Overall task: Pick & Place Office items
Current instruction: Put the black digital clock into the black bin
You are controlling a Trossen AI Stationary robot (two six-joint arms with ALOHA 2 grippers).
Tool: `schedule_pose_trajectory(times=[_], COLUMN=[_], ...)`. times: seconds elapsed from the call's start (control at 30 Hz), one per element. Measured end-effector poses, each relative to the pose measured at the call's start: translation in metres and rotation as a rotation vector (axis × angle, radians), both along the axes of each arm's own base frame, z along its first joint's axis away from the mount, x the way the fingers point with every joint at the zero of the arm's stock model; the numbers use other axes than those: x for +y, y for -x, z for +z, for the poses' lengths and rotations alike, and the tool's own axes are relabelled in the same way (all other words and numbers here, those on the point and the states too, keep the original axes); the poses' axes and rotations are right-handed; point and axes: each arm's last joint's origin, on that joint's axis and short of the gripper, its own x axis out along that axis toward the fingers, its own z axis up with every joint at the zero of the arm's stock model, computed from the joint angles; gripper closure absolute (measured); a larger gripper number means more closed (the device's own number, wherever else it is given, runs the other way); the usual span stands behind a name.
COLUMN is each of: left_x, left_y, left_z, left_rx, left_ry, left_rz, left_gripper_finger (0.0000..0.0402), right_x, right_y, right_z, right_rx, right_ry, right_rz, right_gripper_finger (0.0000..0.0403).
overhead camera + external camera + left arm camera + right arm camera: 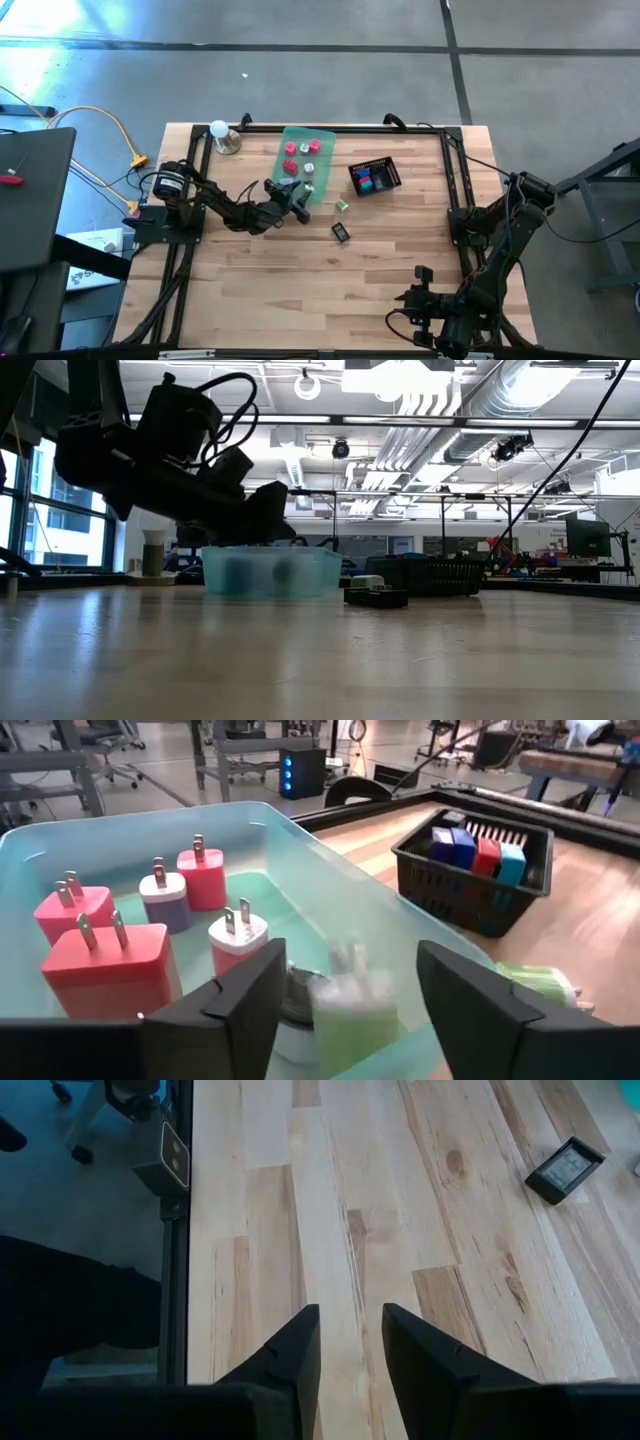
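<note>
Butcher-block table top (300,290) carries everything, and most of it lies bare: the whole near half is open wood, with a black rail frame (455,170) running along the far edge and down both sides.

At the left, the left arm reaches in from the left edge, and the left gripper (345,1005) hangs over the near end of the translucent green tray (322,140). Its fingers are spread apart, and a pale green charger (352,1010) shows blurred in the gap between them, over the tray floor; whether the pads touch it cannot be made out. Deeper in the tray stand two red chargers (110,965), a pink one (203,875), a lavender one (166,898) and a white one (238,935), prongs up, with free floor around them.

Just right of the tray's near end, a green-and-white piece (341,204) lies on the wood, and a black piece (341,232) lies nearer the middle, each with open room on all sides. The black mesh basket (375,176) sits right of the tray, holding blue, red and teal blocks packed side by side.

At the near right corner, the right gripper (350,1350) rests over bare wood, its fingers parted by a narrow gap and holding nothing. In the low view the left arm is above the tray.
</note>
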Motion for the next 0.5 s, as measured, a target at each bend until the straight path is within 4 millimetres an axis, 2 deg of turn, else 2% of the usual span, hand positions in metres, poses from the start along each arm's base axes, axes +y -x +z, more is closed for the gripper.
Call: schedule_pose_trajectory(times=[0.1, 0.27, 0.5], left_x=[0.000, 0.000, -0.018], left_y=[0.000, -0.001, -0.001], left_z=[0.002, 0.004, 0.016], left_rx=[-0.030, -0.052, -0.003], left_ry=[0.012, 0.007, -0.171], left_rz=[0.004, 0.002, -0.076], left_gripper_finger=[0.0165, 0.0157, 0.0156], right_x=[0.000, 0.000, 0.000], right_y=[0.000, 0.000, 0.000], right_z=[0.000, 0.000, 0.000], right_rx=[0.000, 0.000, 0.000], right_ry=[-0.001, -0.001, -0.001], right_rz=[0.000, -0.001, 0.000], right_gripper_finger=[0.0306, 0.0306, 0.0306])
